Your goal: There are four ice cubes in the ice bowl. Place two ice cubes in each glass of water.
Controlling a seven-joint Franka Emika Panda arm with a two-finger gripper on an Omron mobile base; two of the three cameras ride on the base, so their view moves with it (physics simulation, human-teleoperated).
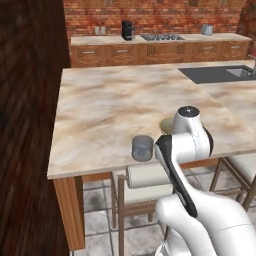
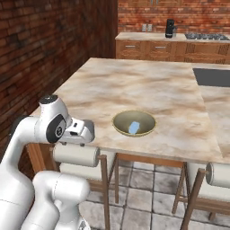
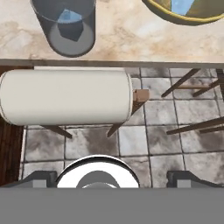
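A grey-blue tumbler (image 1: 142,148) stands near the counter's front edge; in the hand view this tumbler (image 3: 65,28) holds a pale blue ice cube (image 3: 70,16). The other tumbler is out of view. To its right sits the olive-yellow ice bowl (image 2: 134,117) with pale blue ice (image 2: 133,128) inside; the arm half hides the bowl (image 1: 166,123) in the left base view. My gripper (image 3: 111,177) is open with nothing between its fingertips. It hangs in front of the counter edge, over a stool. The hand (image 2: 81,130) sits left of the bowl.
A cushioned stool (image 3: 65,97) stands right under the hand, with another stool (image 2: 220,174) to the right, on a tiled floor. A sink (image 1: 220,73) is set in the far right of the counter (image 1: 105,105). A brick wall (image 2: 40,49) runs along the left.
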